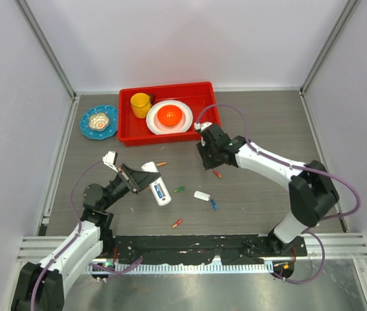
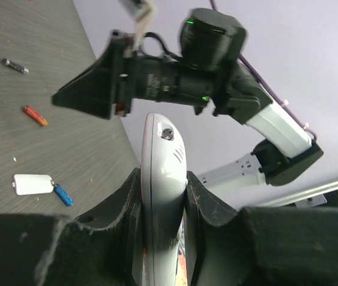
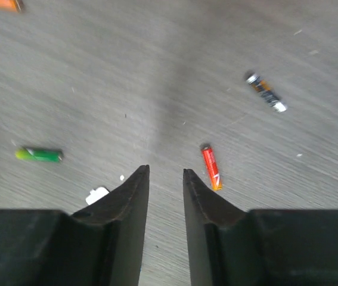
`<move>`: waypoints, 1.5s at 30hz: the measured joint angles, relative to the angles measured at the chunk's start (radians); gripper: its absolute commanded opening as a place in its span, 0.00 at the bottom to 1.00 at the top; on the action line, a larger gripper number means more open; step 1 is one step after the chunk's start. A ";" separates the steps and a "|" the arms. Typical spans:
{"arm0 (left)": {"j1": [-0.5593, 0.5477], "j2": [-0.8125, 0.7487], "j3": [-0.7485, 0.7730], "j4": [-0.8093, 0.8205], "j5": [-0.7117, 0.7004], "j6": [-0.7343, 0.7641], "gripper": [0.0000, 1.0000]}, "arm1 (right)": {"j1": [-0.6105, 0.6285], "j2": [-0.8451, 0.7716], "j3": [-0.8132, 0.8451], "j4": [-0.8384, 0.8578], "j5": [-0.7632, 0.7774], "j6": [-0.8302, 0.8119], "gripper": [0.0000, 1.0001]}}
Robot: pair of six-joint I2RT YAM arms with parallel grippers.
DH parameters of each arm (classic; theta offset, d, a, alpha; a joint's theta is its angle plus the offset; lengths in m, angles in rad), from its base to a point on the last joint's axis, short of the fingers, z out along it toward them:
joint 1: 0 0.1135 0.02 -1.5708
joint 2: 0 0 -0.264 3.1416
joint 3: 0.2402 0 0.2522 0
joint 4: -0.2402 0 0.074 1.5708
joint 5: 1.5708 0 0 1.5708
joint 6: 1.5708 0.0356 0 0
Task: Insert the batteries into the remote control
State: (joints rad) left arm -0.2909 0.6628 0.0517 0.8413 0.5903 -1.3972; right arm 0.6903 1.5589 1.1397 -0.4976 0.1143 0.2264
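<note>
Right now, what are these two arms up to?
The left gripper has the remote clamped between its fingers, lifted off the table. The right gripper hangs low over the table, jaws slightly apart and empty, beside a red battery. A green battery, a blue battery and a white cover lie loose nearby.

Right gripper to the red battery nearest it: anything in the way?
Nothing visible. The red battery lies flat on the bare table just beside one finger of the right gripper, whose jaws are apart and empty. No object sits between them. The remote control is clamped in the left gripper, away from that path.
</note>
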 measured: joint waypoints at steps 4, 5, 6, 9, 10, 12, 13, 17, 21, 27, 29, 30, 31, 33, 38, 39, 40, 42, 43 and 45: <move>-0.038 0.029 0.026 -0.006 0.009 0.014 0.00 | -0.005 0.102 0.001 -0.048 -0.080 -0.097 0.28; -0.047 0.029 0.028 -0.006 0.009 0.018 0.00 | -0.005 0.114 0.001 -0.056 -0.090 -0.108 0.29; -0.057 0.028 0.028 -0.005 0.008 0.020 0.00 | -0.005 0.124 0.001 -0.066 -0.098 -0.119 0.31; -0.079 0.024 0.028 -0.008 0.007 0.027 0.00 | -0.008 0.129 0.001 -0.080 -0.107 -0.132 0.37; -0.083 0.021 0.028 -0.009 0.006 0.030 0.00 | -0.012 0.127 0.001 -0.080 -0.109 -0.135 0.39; -0.087 0.018 0.028 -0.008 0.005 0.038 0.00 | -0.018 0.127 0.000 -0.079 -0.102 -0.137 0.40; -0.087 0.017 0.028 -0.008 0.005 0.041 0.00 | -0.020 0.127 0.000 -0.079 -0.098 -0.137 0.41; -0.087 0.018 0.028 -0.009 0.005 0.045 0.00 | -0.039 0.123 -0.011 -0.069 -0.084 -0.135 0.45; -0.088 0.023 0.028 -0.009 0.006 0.045 0.01 | -0.068 0.123 -0.032 -0.040 -0.060 -0.119 0.52; -0.088 0.019 0.028 -0.009 0.009 0.048 0.00 | -0.099 0.123 -0.062 -0.006 -0.051 -0.110 0.51; -0.088 0.017 0.028 -0.010 0.010 0.048 0.00 | -0.103 0.123 -0.062 0.003 -0.052 -0.111 0.49; -0.088 0.016 0.028 -0.009 0.010 0.048 0.00 | -0.103 0.124 -0.062 0.007 -0.053 -0.111 0.47; -0.088 0.015 0.028 -0.009 0.010 0.048 0.00 | -0.103 0.124 -0.062 0.008 -0.054 -0.111 0.47; -0.088 0.014 0.028 -0.010 0.010 0.048 0.01 | -0.103 0.126 -0.061 0.011 -0.056 -0.111 0.45; -0.089 0.009 0.028 -0.010 0.010 0.048 0.00 | -0.103 0.156 -0.053 0.014 -0.065 -0.112 0.42; -0.089 0.009 0.028 -0.009 0.010 0.048 0.00 | -0.103 0.162 -0.053 0.014 -0.066 -0.112 0.42; -0.089 0.009 0.028 -0.010 0.010 0.048 0.00 | -0.103 0.166 -0.053 0.014 -0.069 -0.112 0.42; -0.089 0.009 0.028 -0.010 0.010 0.048 0.01 | -0.103 0.170 -0.053 0.015 -0.073 -0.112 0.41; -0.089 0.009 0.028 -0.010 0.010 0.048 0.00 | -0.103 0.170 -0.053 0.015 -0.074 -0.112 0.41; -0.089 0.009 0.027 -0.010 0.010 0.048 0.00 | -0.103 0.170 -0.053 0.019 -0.076 -0.112 0.39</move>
State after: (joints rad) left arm -0.3798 0.6716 0.0792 0.8318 0.5999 -1.3491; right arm 0.5869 1.7290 1.0866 -0.4786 0.0387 0.1143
